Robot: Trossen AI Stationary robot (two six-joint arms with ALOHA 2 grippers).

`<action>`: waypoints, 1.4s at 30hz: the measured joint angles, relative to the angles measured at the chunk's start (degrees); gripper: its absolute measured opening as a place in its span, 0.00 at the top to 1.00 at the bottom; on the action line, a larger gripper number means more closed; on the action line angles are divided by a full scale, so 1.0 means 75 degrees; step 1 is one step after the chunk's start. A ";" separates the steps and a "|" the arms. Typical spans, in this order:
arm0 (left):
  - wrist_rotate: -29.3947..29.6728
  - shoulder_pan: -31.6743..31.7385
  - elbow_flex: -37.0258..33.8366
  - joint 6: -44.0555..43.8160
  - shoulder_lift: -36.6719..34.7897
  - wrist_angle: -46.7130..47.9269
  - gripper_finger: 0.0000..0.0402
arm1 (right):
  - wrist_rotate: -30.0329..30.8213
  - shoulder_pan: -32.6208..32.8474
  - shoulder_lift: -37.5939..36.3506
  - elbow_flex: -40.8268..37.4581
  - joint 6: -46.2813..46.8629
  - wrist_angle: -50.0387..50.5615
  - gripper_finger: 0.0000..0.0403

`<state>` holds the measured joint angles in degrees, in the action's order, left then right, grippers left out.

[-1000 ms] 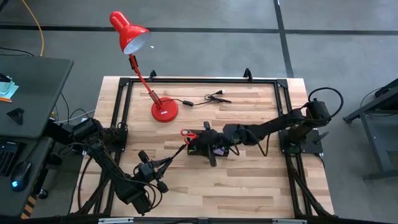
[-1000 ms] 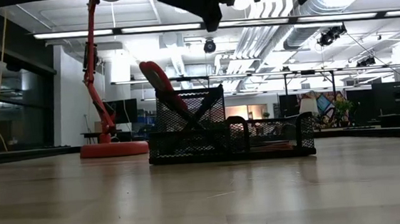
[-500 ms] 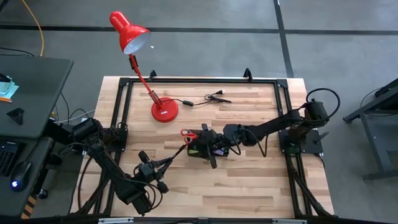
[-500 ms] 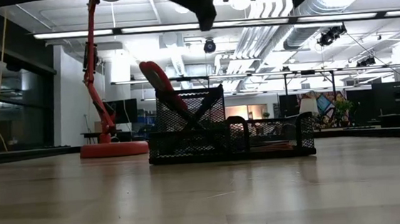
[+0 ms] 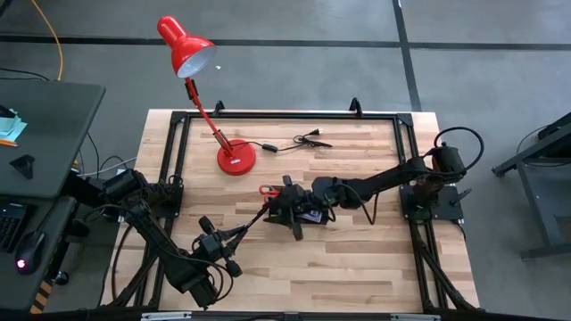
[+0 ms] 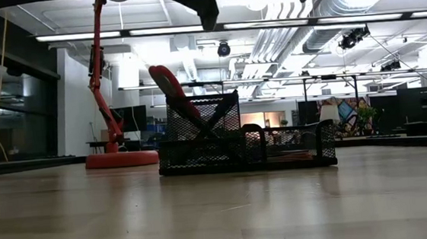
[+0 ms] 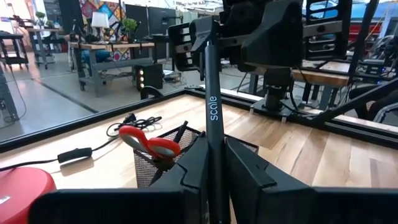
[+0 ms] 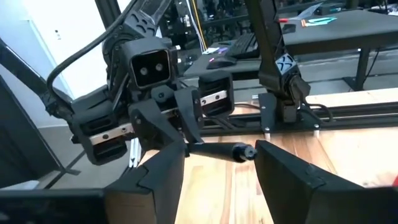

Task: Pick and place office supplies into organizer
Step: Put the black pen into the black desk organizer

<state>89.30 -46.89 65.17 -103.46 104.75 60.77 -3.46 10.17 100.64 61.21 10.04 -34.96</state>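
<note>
A thin black pen [image 7: 211, 118] is being pinched roughly level by the left gripper [image 5: 225, 247] at the near left, ready for dropping into the organizer [image 6: 245, 147] at mid-table, where the red-handled scissors [image 6: 171, 86] are already standing; the right gripper [image 5: 287, 207], fingers spread, is crowding the space above it

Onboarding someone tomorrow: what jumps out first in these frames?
The red desk lamp at the table's far left, its base on the wood. Mid-table, the right gripper hovers open over the black mesh organizer, where red-handled scissors stand upright. The left gripper, near the front edge, is shut on a black pen pointing toward the organizer.
</note>
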 joint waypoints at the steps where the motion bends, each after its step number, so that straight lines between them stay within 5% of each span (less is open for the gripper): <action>1: 0.0000 0.0000 0.0000 0.0000 0.0000 -0.0001 0.92 | 0.0006 -0.0005 0.0000 0.0000 -0.0001 0.0004 0.55; 12: 0.0054 0.0001 0.0000 0.0174 0.0000 -0.0154 0.91 | 0.0312 -0.0074 0.0036 -0.0003 0.0000 -0.0111 0.66; 29: 0.0030 0.0006 -0.0003 0.0262 0.0003 -0.0137 0.92 | -0.0478 -0.0153 0.0248 0.0142 0.0098 -0.0308 0.91; 42: 0.0025 0.0009 -0.0003 0.0244 0.0003 -0.0136 0.87 | -0.0546 -0.0168 0.0248 0.0143 0.0060 -0.0373 0.93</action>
<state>89.49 -46.83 65.14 -101.63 104.77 59.75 -7.55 8.91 102.50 62.28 10.49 -37.75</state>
